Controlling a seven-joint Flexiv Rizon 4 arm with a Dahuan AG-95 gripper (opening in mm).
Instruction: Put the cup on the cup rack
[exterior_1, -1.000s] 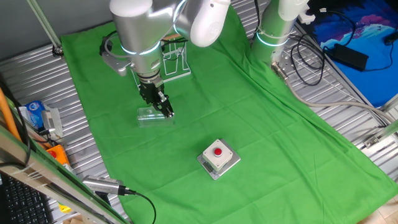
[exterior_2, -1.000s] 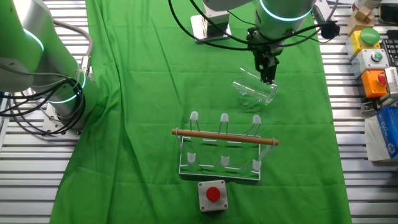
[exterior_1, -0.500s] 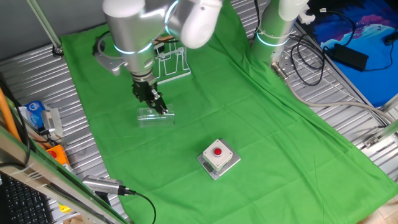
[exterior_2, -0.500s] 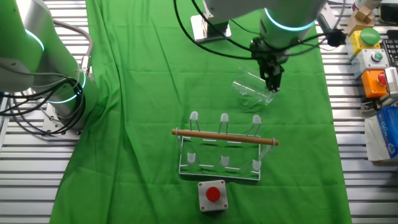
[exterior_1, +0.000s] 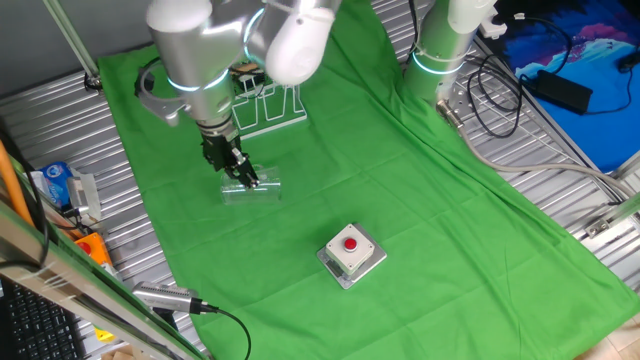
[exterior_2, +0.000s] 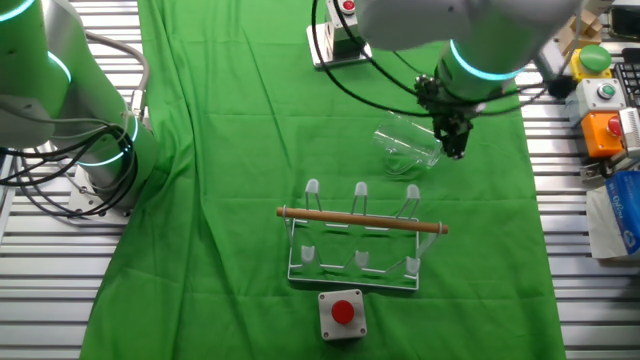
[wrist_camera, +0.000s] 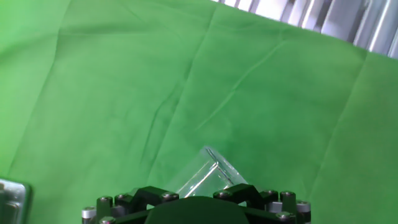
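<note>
One cup (exterior_2: 407, 150) in view, clear glass, lying on its side on the green cloth (exterior_2: 230, 150). We have one gripper (exterior_2: 456, 148) right at the cup's end, touching or just beside it; in one fixed view its tip (exterior_1: 245, 178) sits over the cup (exterior_1: 250, 187). The fingers are not closed on the glass, but we cannot tell how far open they are: too small to read. In the hand view only the cup's edge (wrist_camera: 208, 173) shows above the black gripper body, fingers not visible. One cup rack (exterior_2: 357, 235), white wire, with one wooden dowel (exterior_2: 360, 219) across the top and three upright loops visible behind it. It stands well apart from the cup. One grey box with one red button (exterior_2: 342, 313) sits just beside the rack's base. A second robot arm (exterior_2: 60, 95) stands at the cloth's edge.
</note>
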